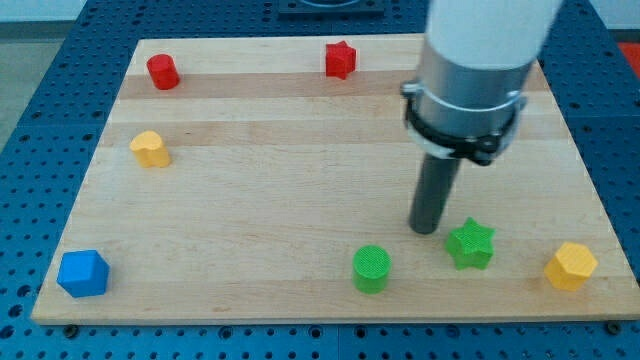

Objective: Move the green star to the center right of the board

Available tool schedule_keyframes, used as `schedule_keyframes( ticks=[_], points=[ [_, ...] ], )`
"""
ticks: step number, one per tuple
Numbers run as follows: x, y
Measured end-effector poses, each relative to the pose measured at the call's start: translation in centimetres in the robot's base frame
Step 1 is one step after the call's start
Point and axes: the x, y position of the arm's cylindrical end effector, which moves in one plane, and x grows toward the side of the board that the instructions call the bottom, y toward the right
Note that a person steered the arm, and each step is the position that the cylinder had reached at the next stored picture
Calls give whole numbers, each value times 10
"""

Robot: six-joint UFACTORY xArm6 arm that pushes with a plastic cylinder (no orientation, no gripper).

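My tip (426,230), a bare rod grasping nothing, sits just beside the green star (470,244), which lies at its four o'clock, near the counter's (300,190) bottom edge.

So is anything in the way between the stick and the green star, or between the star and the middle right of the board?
Nothing visible is. My tip sits just to the view's left of the green star, with no block between them. The way up to the board's center right is bare wood; the yellow block sits lower right, off that path.
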Motion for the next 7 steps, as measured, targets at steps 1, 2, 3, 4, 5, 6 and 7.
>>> schedule_keyframes(
  ticks=[1,2,3,4,5,6,7],
  points=[
    [0,-23],
    [13,-26],
    [26,-18],
    [29,-17],
    [44,-12],
    [71,1],
    [71,1]
  ],
)
